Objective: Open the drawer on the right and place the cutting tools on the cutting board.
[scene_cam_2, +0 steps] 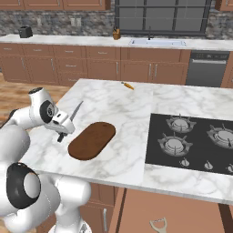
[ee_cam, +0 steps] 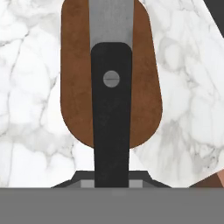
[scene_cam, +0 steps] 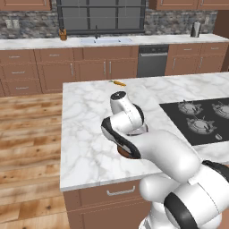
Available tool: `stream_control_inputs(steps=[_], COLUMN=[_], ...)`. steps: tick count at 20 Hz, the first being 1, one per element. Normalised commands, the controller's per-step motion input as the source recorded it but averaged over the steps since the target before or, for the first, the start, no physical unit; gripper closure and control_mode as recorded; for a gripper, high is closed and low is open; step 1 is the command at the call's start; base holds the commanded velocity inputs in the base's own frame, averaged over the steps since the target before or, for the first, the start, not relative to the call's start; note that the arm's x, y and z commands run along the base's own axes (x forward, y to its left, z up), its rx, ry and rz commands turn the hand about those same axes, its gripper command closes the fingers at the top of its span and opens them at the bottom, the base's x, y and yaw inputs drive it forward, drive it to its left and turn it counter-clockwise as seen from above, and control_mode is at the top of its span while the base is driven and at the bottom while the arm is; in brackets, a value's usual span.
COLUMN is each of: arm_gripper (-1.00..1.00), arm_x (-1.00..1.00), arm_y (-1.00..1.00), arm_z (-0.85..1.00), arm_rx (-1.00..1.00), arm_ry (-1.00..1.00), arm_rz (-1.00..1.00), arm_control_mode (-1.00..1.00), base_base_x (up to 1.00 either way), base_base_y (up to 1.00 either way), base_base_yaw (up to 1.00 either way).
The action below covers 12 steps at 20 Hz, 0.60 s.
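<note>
Knife held in hand above board; peeler in open drawer.

Nearest, the drawer [scene_cam_2: 182,214] stood pulled out below the bench [scene_cam_2: 132,150] edge, with the green-handled peeler [scene_cam_2: 158,225] lying inside. On the bench, the hand [scene_cam_2: 63,129] was clamped on the black handle of the knife [scene_cam_2: 75,111], silver blade angled up and away, just off the near-left end of the cutting board [scene_cam_2: 93,140]; in the hand view the knife ran lengthwise over the board, raised clear of it. To the right of the board lay the black cooktop [scene_cam_2: 193,141]. Farther back, near the bench's far edge, lay a small orange carrot [scene_cam_2: 128,85]. Beyond stood the rear counter with sink [scene_cam_2: 157,42] and the dishwasher [scene_cam_2: 205,68].
</note>
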Motion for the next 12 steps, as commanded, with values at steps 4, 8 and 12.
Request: stream_control_inputs(steps=[4, 8, 12], arm_gripper=[1.00, 1.00, 1.00], arm_x=[0.41, 0.28, 0.19], arm_y=[-0.13, -0.17, -0.20], arm_z=[-0.41, -0.37, -0.37], arm_rx=[0.00, 0.00, 0.02], arm_ry=[0.16, 0.14, 0.12], arm_rz=[0.00, 0.00, 0.00], arm_control_mode=[-1.00, -1.00, -1.00], base_base_x=[0.00, 0.00, 0.00], base_base_y=[0.00, 0.00, 0.00], base_base_yaw=[0.00, 0.00, 0.00])
